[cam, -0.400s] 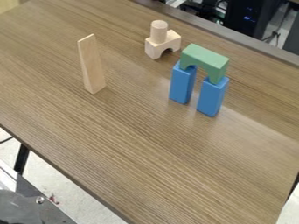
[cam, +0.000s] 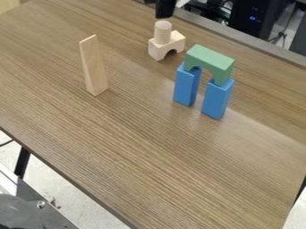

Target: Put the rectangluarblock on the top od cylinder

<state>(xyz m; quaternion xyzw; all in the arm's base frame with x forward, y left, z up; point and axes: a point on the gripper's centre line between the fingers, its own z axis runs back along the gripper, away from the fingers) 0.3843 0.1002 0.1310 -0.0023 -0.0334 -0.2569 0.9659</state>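
Observation:
At the top edge of the camera view hangs the black gripper (cam: 165, 9), just above the cylinder. The pale wooden cylinder (cam: 163, 32) stands upright on a pale arch-shaped block (cam: 168, 46), whose cut-out faces down. Apart from them, to the left, a tall pale rectangular block (cam: 94, 66) stands on end on the table. A wide gap of table shows no contact between the gripper and that block.
Right of the middle, a green arch block (cam: 209, 61) bridges two upright blue blocks, the left one (cam: 186, 85) and the right one (cam: 216, 99). The wooden table (cam: 137, 147) has its far edge near computer equipment at the top right.
The black gripper has come into view at the top edge, above the cylinder. The blocks have not moved.

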